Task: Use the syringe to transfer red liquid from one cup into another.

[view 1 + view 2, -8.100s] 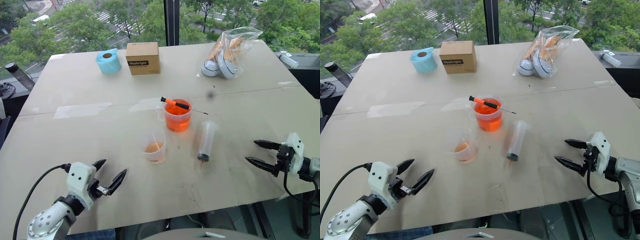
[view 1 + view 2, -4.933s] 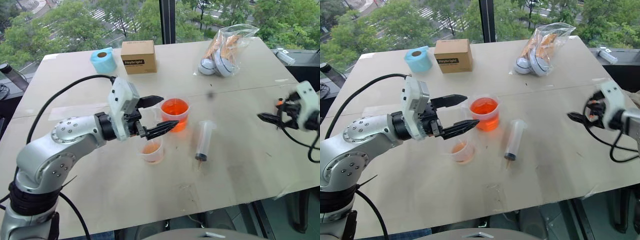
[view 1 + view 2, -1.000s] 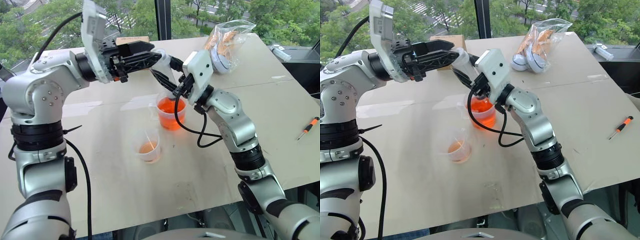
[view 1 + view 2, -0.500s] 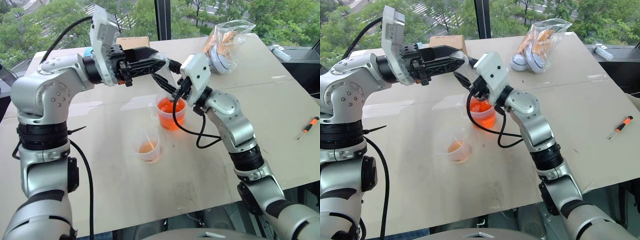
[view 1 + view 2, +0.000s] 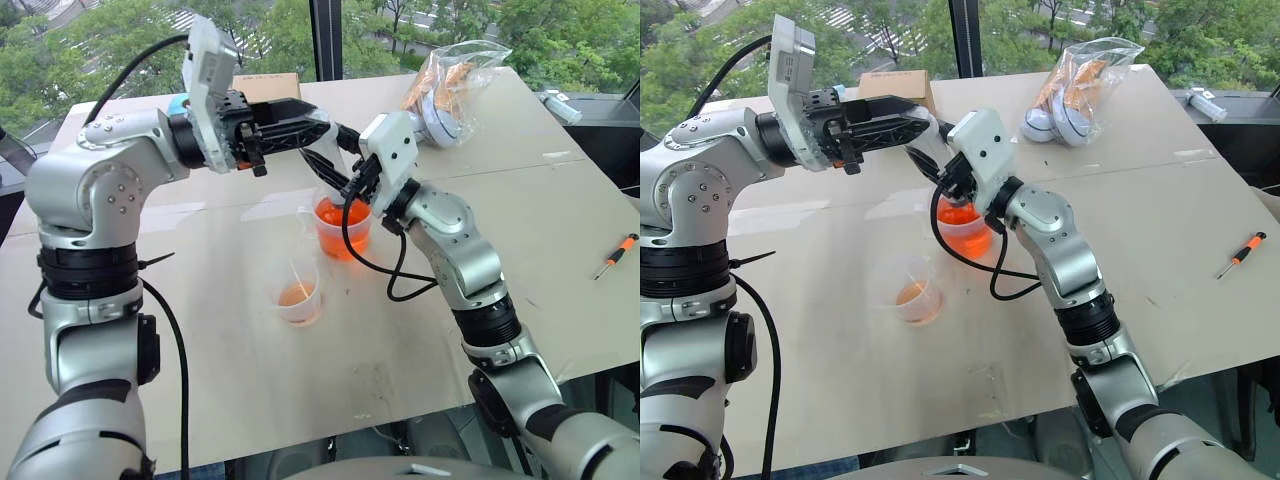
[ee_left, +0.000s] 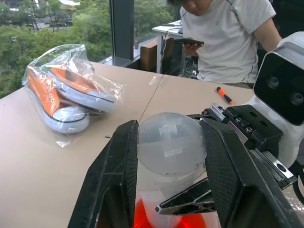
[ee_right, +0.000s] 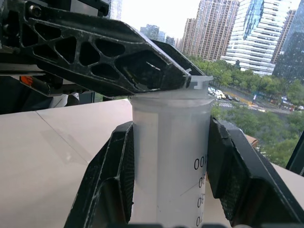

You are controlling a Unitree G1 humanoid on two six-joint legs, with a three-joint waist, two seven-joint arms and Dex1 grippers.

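Note:
The syringe [image 7: 171, 152] stands upright over the wide orange-red cup [image 5: 343, 232], its tip down toward the red liquid [image 5: 341, 214]. My right gripper [image 7: 171, 126] is shut on the clear barrel just under the flange. My left gripper [image 6: 171, 128] reaches in from the left and is shut on the round white plunger head [image 6: 169, 142] at the syringe's top. In the eye views the two grippers meet above the cup, left gripper [image 5: 318, 118] over right gripper [image 5: 337, 165]. The narrower pale cup [image 5: 298, 292] stands nearer me and slightly left, with a little orange liquid at its bottom.
A cardboard box [image 5: 268, 84] and a blue tape roll [image 5: 177, 101] sit at the table's far left behind my left arm. A plastic bag with shoes [image 5: 450, 70] lies far right. An orange-handled screwdriver [image 5: 616, 254] rests near the right edge. A person [image 6: 223, 38] sits beyond the table.
The syringe has come off the table to above the wide cup, and the screwdriver has moved from the cup's rim to the right edge. In the last second or so my left gripper closed on the plunger head.

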